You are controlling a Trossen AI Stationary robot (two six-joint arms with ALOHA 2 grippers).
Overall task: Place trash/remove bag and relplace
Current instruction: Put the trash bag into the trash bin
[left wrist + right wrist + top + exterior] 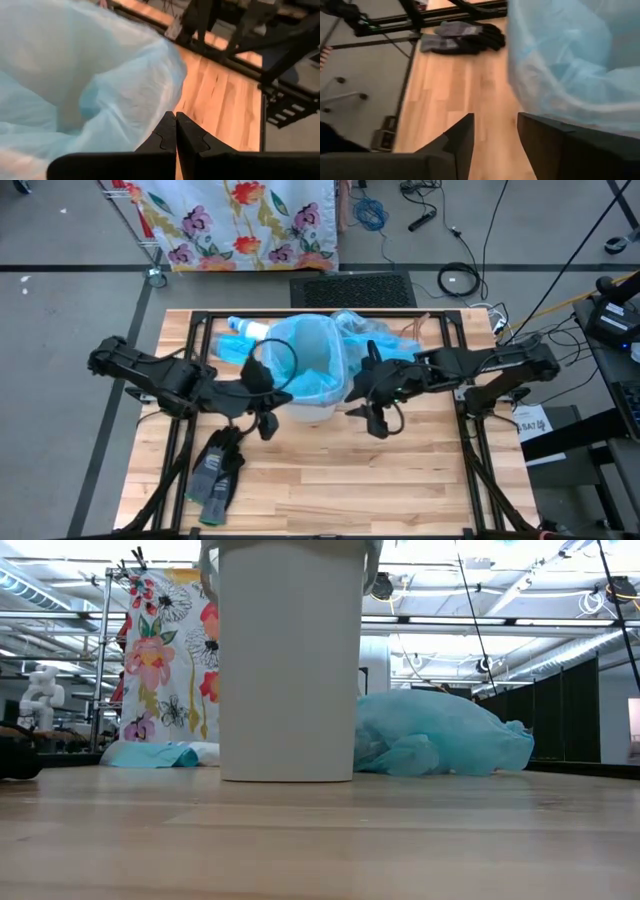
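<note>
The bag (pixel 305 360), a thin pale blue liner, sits in a white bin (pixel 290 660) near the middle of the wooden table (pixel 330 480), its edge folded out over the bin's rim. The overhead view shows both arms meeting at the bin: the left gripper (pixel 268 423) by the rim on the bin's left side, the right gripper (pixel 377 420) just beside its right side. The same view shows a pair of dark grey gloves (pixel 217 468) lying on the table near the front left, and a second, crumpled blue bag (pixel 375 340) behind the bin to the right. The table-level view shows the bin's plain white wall and that crumpled bag (pixel 440 735) lying on the table behind it; neither gripper appears there. The left wrist view shows the left fingers (pixel 165 135) pressed together with nothing between them, the liner's blue plastic (pixel 90 85) just ahead of their tips. The right wrist view shows the right fingers (pixel 462 132) apart and empty, the liner (pixel 570 55) close beside them but not between them, and the gloves (pixel 462 37) farther off.
</note>
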